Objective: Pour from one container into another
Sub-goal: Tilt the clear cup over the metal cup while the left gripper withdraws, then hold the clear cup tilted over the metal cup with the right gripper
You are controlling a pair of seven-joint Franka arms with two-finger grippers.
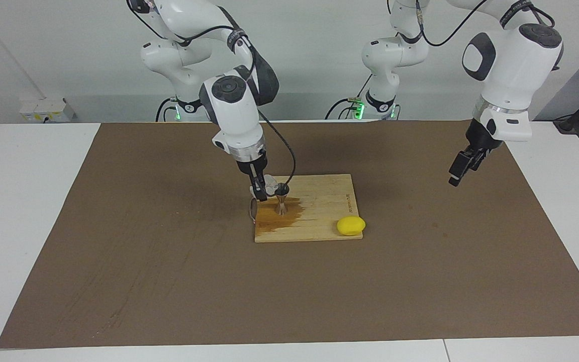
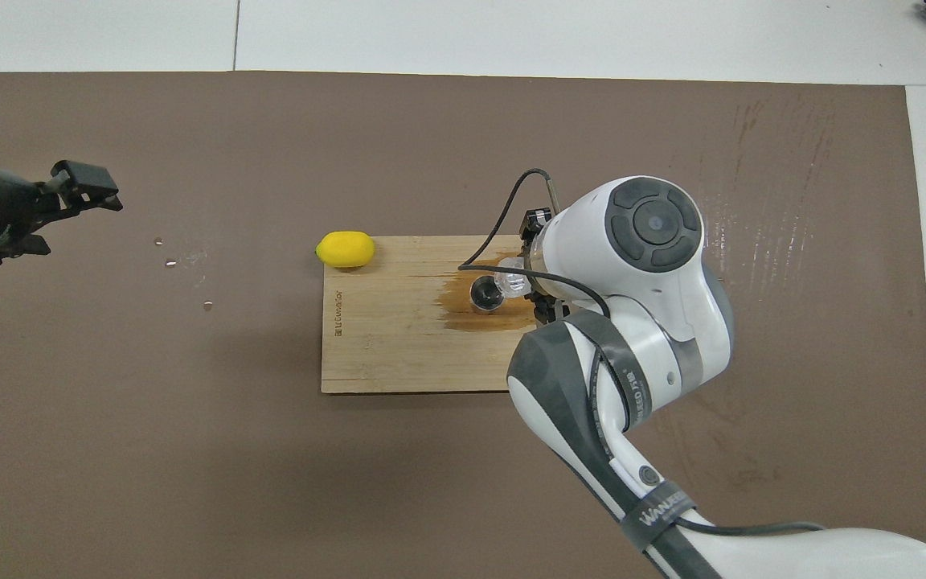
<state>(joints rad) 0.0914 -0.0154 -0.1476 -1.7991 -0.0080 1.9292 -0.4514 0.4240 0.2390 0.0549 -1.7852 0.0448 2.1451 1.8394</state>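
The silvery hourglass jigger [image 1: 282, 198] [image 2: 485, 293] stands upright on a wooden cutting board [image 1: 319, 221] [image 2: 399, 354], in a dark wet stain. My right gripper [image 1: 264, 188] is shut on the small clear cup [image 1: 271, 185] [image 2: 511, 277] and holds it tipped, its mouth right at the jigger's top rim. In the overhead view the right arm's wrist hides most of that gripper. My left gripper [image 1: 458, 173] [image 2: 81, 189] hangs open and empty in the air over the brown mat, toward the left arm's end of the table, well apart from the board.
A yellow lemon [image 1: 351, 225] [image 2: 345, 248] lies at the board's corner toward the left arm's end, farther from the robots. The brown mat [image 1: 169, 281] covers the table, and a few droplets [image 2: 170, 261] sit on it beside the lemon.
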